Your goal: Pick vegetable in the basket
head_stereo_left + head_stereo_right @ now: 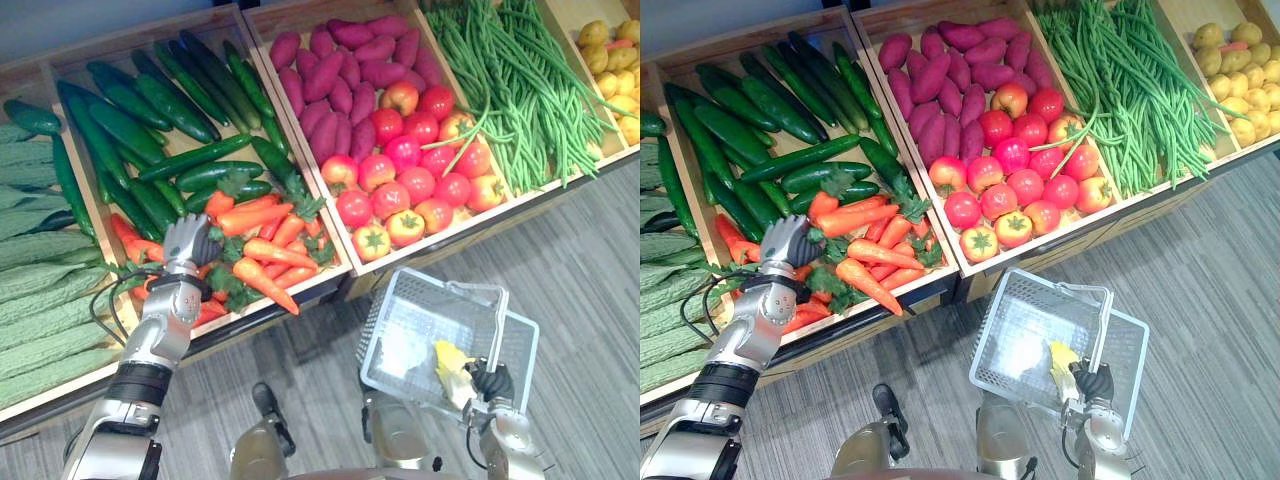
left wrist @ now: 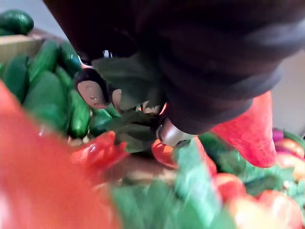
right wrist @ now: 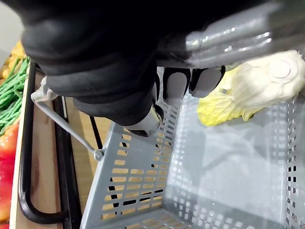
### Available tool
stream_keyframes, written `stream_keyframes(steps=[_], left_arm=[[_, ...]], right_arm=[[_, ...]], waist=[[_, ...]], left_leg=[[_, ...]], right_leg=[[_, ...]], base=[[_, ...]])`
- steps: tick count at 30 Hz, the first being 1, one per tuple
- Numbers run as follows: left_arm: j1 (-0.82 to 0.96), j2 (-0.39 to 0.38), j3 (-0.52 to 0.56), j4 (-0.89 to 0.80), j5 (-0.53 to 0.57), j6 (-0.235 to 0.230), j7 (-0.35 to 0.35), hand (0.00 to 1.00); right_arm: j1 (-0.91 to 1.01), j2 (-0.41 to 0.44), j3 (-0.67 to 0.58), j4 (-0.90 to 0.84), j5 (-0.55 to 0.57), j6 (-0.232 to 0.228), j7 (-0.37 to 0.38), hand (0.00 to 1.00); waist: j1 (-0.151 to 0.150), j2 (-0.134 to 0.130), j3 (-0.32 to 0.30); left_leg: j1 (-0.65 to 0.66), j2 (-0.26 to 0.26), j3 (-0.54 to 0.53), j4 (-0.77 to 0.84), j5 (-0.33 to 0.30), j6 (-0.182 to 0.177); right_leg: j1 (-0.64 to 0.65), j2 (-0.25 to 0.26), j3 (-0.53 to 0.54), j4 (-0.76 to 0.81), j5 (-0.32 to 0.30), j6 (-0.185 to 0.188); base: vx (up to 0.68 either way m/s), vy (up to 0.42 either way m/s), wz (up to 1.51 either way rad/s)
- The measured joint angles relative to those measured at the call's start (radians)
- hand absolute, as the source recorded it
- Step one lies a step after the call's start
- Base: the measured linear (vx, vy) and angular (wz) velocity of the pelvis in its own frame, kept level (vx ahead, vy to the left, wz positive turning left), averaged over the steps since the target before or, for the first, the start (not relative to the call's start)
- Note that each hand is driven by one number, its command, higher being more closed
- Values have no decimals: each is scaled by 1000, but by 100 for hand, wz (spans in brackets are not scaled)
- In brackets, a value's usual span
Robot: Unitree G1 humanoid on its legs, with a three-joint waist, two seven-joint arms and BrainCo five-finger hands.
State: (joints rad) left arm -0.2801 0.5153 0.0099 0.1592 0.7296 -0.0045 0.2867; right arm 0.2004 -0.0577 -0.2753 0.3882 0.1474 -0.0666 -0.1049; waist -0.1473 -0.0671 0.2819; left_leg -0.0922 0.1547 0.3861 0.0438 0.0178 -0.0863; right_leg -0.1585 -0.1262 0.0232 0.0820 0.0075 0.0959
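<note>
We are looking at the carrots (image 1: 265, 250), the vegetable nearest to being picked: they are lying in a loose heap with their leafy tops tangled, at the front of a wooden crate (image 1: 330, 282) they are sharing with the cucumbers (image 1: 150, 120). The left hand (image 1: 190, 243) is pressing down into the left side of that heap, with green tops and orange roots crowding close round it in the left wrist view, and we are not able to tell whether it is gripping a carrot or only resting among them. The grey plastic basket (image 1: 440, 285) is hanging well apart from the carrots, low over the floor (image 1: 580, 280) in front of the tomatoes (image 1: 410, 170). The right hand (image 1: 492, 382) is clenching the basket's handle (image 3: 248, 33), and a pale yellow cabbage (image 3: 252, 90) is already lying inside, against the wall by that hand.

We are judging the pick to be barely under way. If the grip is landing on the greens and not on a root, the carrot is likely to slip or its top to tear. Tangled leaves may be dragging neighbours over the crate's front edge. The basket is tilting, so a carrot dropped near its low rim could be rolling out onto the floor
</note>
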Motion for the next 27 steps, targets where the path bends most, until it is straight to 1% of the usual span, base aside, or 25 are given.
stream_keyframes(steps=[3, 5, 10, 11, 14, 15, 17, 19, 22, 24, 25, 26, 27], left_arm=[[12, -19, 4, -74, 0, 0, 24, 100], [31, -61, 6, -134, 0, -3, 42, 100], [76, -137, 7, -249, -3, -7, 89, 100], [88, -163, 7, -269, -12, -10, 94, 100], [119, -207, 7, -317, -31, -23, 110, 100], [135, -234, 7, -340, -42, -24, 112, 100], [168, -297, 7, -403, -90, -49, 123, 100], [190, -326, 5, -439, -114, -59, 132, 100], [231, -366, -3, -482, -168, -81, 134, 100], [260, -386, -8, -514, -195, -85, 134, 100], [292, -400, -12, -549, -217, -89, 137, 100], [306, -407, -21, -565, -225, -92, 139, 100], [317, -416, -44, -581, -239, -94, 145, 100]], right_arm=[[3, 0, -1, 0, 0, 0, 0, 100], [9, 4, -1, 0, 0, 0, 0, 100], [29, 10, -2, 0, 0, 0, 0, 100], [36, 9, -3, 0, 0, 0, 0, 100], [42, 10, -4, 0, 0, 0, 0, 100], [46, 10, -5, 0, 0, 0, 0, 100], [56, 11, -9, -9, 1, 0, 0, 100], [68, 13, -9, -27, 1, 0, 0, 100], [80, 16, -10, -49, 1, 3, -5, 100], [94, 29, -13, -101, 7, 3, -15, 100], [95, 37, -13, -145, 10, 5, -26, 100], [96, 37, -13, -166, 9, 6, -28, 100], [103, 37, -8, -203, 8, 6, -28, 100]], waist=[[1, 5, -2], [0, 11, -4], [2, 42, -22], [2, 51, -32], [2, 65, -41], [1, 72, -47], [1, 84, -64], [1, 90, -68], [-1, 91, -70], [2, 88, -70], [19, 87, -72], [30, 90, -73], [35, 90, -76]], left_leg=[[4, 0, -4, -2, 1, -1], [25, 0, -10, -6, 1, -1], [38, -1, -19, -11, 1, -2], [38, -1, -24, -12, 2, -2], [48, -1, -25, -14, 2, -3], [56, -2, -25, -25, 5, -7], [66, -5, -30, -54, 23, -7], [80, -5, -31, -72, 33, -9], [105, -2, -26, -70, 32, -12], [92, 0, -47, -25, 9, -15], [69, 1, -151, 37, -43, -16], [62, 3, -200, 63, -74, -24], [54, 5, -212, 106, -111, -33]], right_leg=[[7, 1, -2, -1, 0, 0], [32, 1, -2, -9, 0, 0], [52, 2, -5, -14, -5, 3], [55, 2, -10, -14, -7, 3], [64, 2, -13, -14, -8, 4], [68, 2, -14, -14, -8, 4], [69, 4, -21, -14, -9, 3], [75, 7, -23, -14, -9, 3], [92, 10, -16, -5, -17, 2], [77, 13, 7, 18, -22, 0], [50, 23, 50, 38, -23, -1], [37, 35, 76, 44, -22, -1], [23, 45, 117, 51, -22, 0]], base=[[9, -1, 3], [17, 3, 8], [-10, -2, 5], [-7, -7, 7], [-5, -2, 2], [0, 0, 0], [-18, -13, 7], [-9, -9, 3], [-13, -3, -5], [-21, -6, -37], [-26, -24, -87], [-65, -29, -118], [-90, 10, -98]])
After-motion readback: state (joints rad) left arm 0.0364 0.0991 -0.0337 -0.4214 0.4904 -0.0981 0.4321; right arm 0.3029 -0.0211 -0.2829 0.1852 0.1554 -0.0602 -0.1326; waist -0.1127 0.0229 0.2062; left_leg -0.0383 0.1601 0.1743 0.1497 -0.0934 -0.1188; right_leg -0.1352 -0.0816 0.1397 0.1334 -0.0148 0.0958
